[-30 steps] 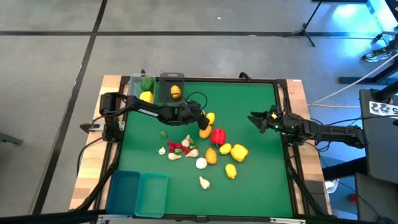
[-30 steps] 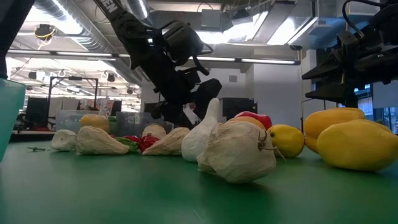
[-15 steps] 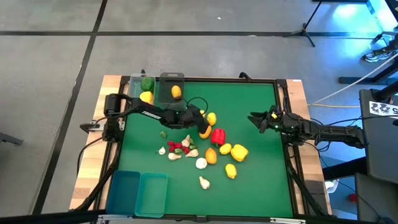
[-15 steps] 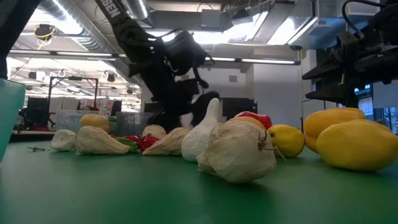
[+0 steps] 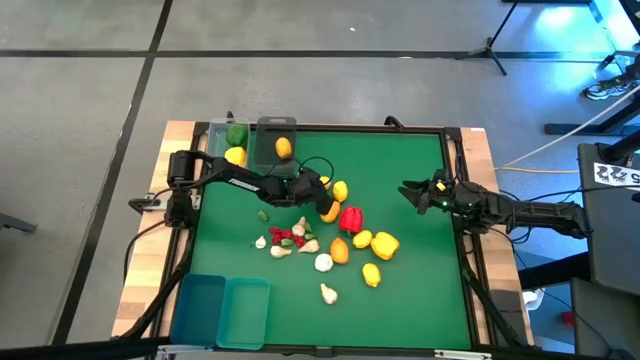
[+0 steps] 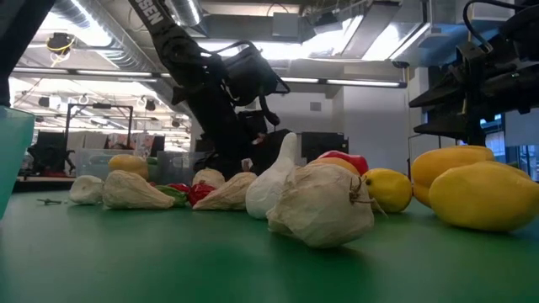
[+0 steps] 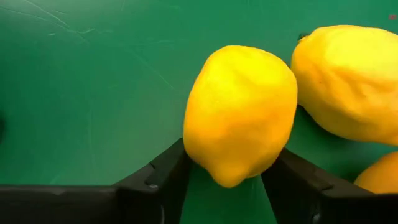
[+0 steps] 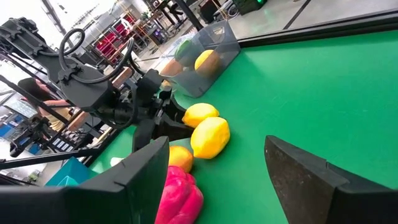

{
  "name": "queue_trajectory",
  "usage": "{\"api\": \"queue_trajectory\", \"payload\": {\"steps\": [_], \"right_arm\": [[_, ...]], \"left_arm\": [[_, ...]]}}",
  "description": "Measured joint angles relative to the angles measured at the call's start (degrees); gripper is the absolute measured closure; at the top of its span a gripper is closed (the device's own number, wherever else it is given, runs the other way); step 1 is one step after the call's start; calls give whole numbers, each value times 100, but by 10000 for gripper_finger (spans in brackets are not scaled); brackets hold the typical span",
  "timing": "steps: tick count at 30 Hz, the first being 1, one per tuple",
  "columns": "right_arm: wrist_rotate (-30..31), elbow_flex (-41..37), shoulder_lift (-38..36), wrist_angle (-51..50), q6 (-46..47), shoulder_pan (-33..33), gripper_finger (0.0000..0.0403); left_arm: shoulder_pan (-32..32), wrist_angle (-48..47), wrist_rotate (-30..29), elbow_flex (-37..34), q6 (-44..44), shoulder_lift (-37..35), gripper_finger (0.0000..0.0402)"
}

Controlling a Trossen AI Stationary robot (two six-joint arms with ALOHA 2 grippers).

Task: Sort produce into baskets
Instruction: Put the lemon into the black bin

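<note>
My left gripper [image 5: 323, 189] is low over the green mat, shut on a yellow lemon [image 7: 239, 112] at the far side of the produce pile; the lemon also shows in the high view [image 5: 340, 189]. A second lemon [image 7: 348, 81] lies right beside it. The pile holds a red pepper [image 5: 350, 217], yellow peppers [image 5: 383, 243], an orange [image 5: 340, 250], garlic bulbs [image 5: 323, 263] and red chilies [image 5: 285, 237]. My right gripper [image 5: 413, 192] is open and empty near the table's right side. My left gripper has the lemon's two sides [image 7: 193, 155] pinched between its two fingers [image 7: 165, 180], near their free ends. The fingers slant down from the table's left. The lemon's pointed end sits in the gap between them, low over the mat; whether it rests on the mat does not show.
Two clear bins stand at the far left edge, one [image 5: 233, 140] with a green and a yellow piece, one [image 5: 277, 142] with an orange-yellow fruit. Two teal bins [image 5: 222, 310] stand at the near left corner. Bare mat lies between the pile and my right gripper.
My left gripper has come down toward the lemon and tipped a little, then kept still. The produce has not moved.
</note>
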Motion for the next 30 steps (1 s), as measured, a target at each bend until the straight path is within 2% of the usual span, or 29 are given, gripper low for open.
{"api": "queue_trajectory", "payload": {"steps": [6, 13, 20, 24, 30], "right_arm": [[0, 0, -2, -49, -1, 0, 142], [-9, 4, -2, -173, -2, 2, 142], [-9, 4, -2, -186, -2, 0, 142], [-11, 5, -2, -193, -10, 0, 142], [-10, 7, -2, -195, -28, 1, 142]], "left_arm": [[-19, 10, 52, -2, -139, -54, 257], [-143, -17, 51, -2, -163, -365, 262], [-268, -13, 9, -3, -233, -998, 262], [-214, -105, -392, -2, -218, -1477, 263], [167, -835, -1297, -2, -206, -2132, 263]]}}
